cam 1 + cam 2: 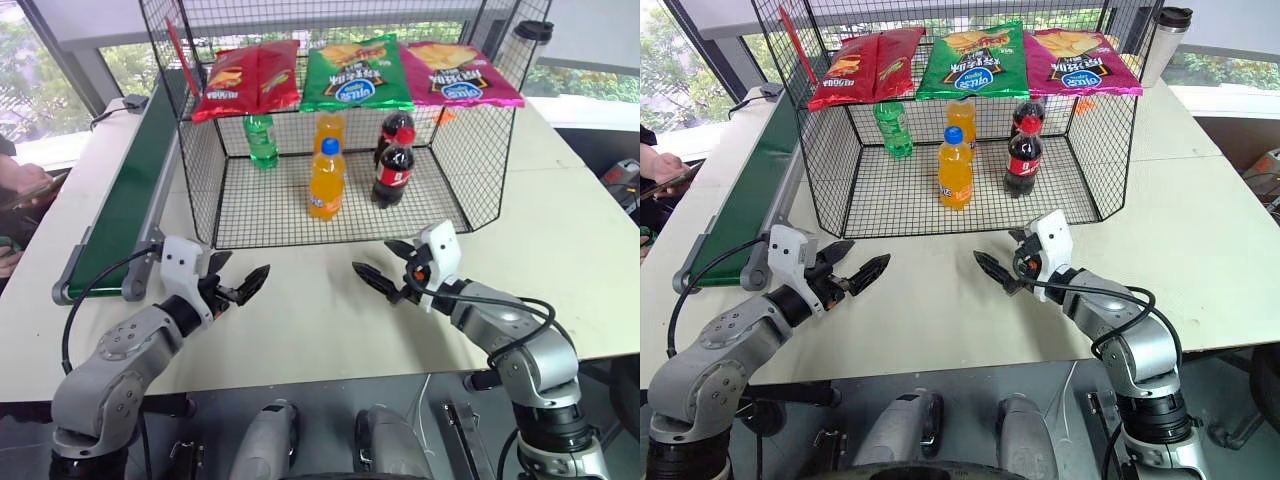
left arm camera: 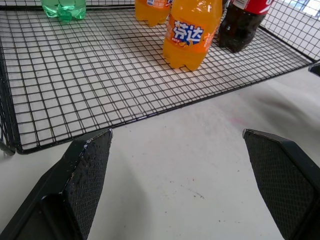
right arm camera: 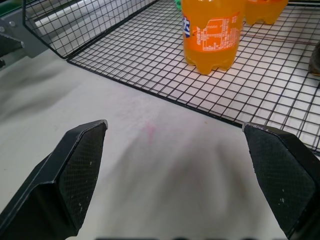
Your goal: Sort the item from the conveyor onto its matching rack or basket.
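Observation:
The item is out of view; the dark green conveyor [image 1: 130, 190] along the table's left side carries nothing on the stretch I see. The black wire-mesh cage [image 1: 260, 215] stands at the middle back of the table. My left gripper [image 1: 245, 267] hovers open over the white tabletop just in front of the cage's left corner, with nothing between its fingers [image 2: 90, 170]. My right gripper [image 1: 375, 258] is also open and empty, in front of the cage's right half, facing the left one. Both point toward the cage.
Inside the cage stand a green bottle [image 1: 261, 140] with its cap hidden, two orange bottles [image 1: 326, 182] and two cola bottles [image 1: 391, 172]. Red [image 1: 250, 75], green [image 1: 356, 72] and pink [image 1: 462, 72] chip bags hang along the top. A person's hand [image 1: 660, 165] is at the far left.

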Robot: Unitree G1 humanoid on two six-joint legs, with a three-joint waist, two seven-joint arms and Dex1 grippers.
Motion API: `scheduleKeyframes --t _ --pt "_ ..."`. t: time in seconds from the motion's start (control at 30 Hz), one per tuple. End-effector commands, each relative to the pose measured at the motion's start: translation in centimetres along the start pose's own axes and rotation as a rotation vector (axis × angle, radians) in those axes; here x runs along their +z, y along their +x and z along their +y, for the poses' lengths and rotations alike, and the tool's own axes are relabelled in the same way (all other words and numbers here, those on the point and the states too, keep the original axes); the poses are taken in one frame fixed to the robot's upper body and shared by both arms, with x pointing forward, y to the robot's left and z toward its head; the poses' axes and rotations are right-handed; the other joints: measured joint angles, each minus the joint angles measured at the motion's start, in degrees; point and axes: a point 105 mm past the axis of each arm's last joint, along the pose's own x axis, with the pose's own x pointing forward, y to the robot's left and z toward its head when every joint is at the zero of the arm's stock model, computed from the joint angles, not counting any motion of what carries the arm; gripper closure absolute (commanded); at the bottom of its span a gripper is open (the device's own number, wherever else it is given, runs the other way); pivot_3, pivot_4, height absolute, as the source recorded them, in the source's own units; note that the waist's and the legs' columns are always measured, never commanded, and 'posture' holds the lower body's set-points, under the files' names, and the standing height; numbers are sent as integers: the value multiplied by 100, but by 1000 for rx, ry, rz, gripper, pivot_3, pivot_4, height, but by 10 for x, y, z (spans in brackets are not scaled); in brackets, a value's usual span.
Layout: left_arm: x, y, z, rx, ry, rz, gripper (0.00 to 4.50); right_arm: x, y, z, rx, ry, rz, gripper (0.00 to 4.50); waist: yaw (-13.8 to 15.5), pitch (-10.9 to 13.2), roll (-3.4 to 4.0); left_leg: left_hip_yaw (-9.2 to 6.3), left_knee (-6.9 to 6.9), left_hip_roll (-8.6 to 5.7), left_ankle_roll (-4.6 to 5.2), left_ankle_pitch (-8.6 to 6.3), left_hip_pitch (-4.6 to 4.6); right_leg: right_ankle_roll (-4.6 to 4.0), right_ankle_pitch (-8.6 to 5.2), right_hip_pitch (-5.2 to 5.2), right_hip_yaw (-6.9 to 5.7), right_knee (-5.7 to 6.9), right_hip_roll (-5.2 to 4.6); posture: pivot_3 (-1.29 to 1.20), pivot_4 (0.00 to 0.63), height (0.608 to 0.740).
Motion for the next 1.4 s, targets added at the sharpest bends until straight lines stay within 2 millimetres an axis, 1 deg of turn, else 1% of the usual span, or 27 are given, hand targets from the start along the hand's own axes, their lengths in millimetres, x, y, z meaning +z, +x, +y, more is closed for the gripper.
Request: scheduleKeyframes --t 0.03,0.5,1.17,1.4 --pt "11 -1 -6 -18 50 -48 163 13 -3 3 10 -30 -45 0 0 0 0 0 0 0 0 0 0 0 0 0 0 0 0 0 150 739" --pt "9 1 -5 -7 52 -37 163 12 -5 8 38 -34 -49 0 1 0 0 1 0 0 0 0 0 0 0 -1 1 0 0 0 150 739" --pt "11 0 -4 13 48 -50 163 11 -4 8 67 -50 -56 0 0 0 0 1 -1 0 0 0 0 0 0 -1 1 -1 0 0 150 739" --pt "19 -1 3 63 80 -79 163 7 -6 12 102 -134 -24 0 2 1 -2 1 -1 0 0 0 0 0 0 -1 1 -1 0 0 150 739"
